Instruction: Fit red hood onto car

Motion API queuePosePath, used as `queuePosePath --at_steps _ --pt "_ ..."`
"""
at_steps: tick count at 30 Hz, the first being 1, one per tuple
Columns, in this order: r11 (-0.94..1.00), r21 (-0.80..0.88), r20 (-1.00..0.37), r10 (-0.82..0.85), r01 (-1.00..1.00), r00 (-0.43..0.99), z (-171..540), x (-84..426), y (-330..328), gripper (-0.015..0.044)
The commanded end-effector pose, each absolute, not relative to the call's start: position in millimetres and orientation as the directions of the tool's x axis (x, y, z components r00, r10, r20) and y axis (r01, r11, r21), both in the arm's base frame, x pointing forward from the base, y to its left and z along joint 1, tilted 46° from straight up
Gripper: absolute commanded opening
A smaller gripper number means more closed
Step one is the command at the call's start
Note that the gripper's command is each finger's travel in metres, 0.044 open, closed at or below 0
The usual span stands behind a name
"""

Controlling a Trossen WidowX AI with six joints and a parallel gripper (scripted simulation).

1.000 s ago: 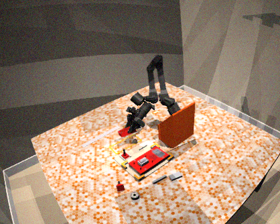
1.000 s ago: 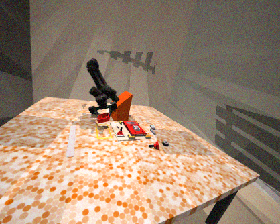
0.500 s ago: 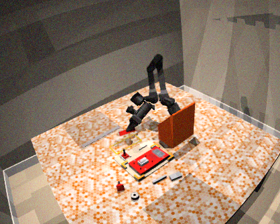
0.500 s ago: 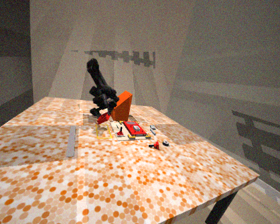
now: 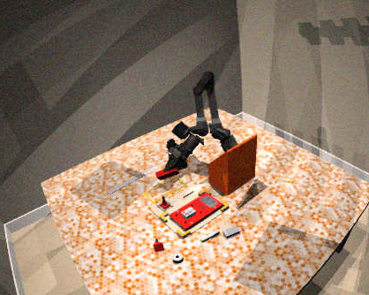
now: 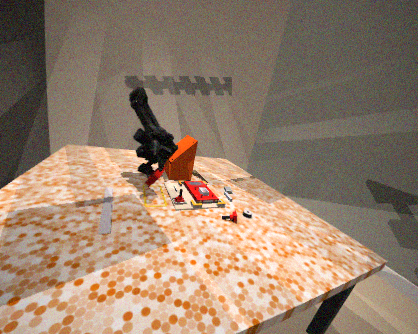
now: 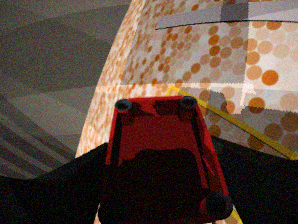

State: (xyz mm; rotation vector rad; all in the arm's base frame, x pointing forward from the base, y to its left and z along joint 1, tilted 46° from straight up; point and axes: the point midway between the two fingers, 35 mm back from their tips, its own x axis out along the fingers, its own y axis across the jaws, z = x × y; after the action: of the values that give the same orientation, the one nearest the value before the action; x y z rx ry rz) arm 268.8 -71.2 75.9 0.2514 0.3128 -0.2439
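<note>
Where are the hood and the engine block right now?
hood [image 5: 167, 173] [image 6: 155, 177] [image 7: 157, 131]: top, exterior, wrist; its red shell.
engine block [image 5: 188, 213] [image 6: 204, 191]: top, exterior; its pale upper face.

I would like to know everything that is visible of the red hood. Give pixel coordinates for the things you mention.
The hood [image 5: 167, 173] [image 6: 154, 177] [image 7: 155, 127] is a red, box-like shell, plastic-looking, its hollow underside facing the wrist camera. Dark round bosses show at its corners; one corner is hard to make out. The gripper [image 7: 160, 145] holds it between its fingers, tilted, above the table near the yellow outline, away from the chassis.
</note>
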Motion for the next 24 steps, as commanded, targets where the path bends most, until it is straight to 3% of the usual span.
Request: queuePosePath --at_steps 1,14,24 --pt "0.917 0.274 -0.328 -0.194 0.29 0.924 76.7 269.4 -70.9 0.0" --pt "0.803 0.488 -0.328 -0.194 0.342 0.924 76.5 269.4 -71.1 0.0" --pt "0.6 0.706 -0.329 -0.194 0.377 0.924 74.2 269.0 -73.4 0.0"
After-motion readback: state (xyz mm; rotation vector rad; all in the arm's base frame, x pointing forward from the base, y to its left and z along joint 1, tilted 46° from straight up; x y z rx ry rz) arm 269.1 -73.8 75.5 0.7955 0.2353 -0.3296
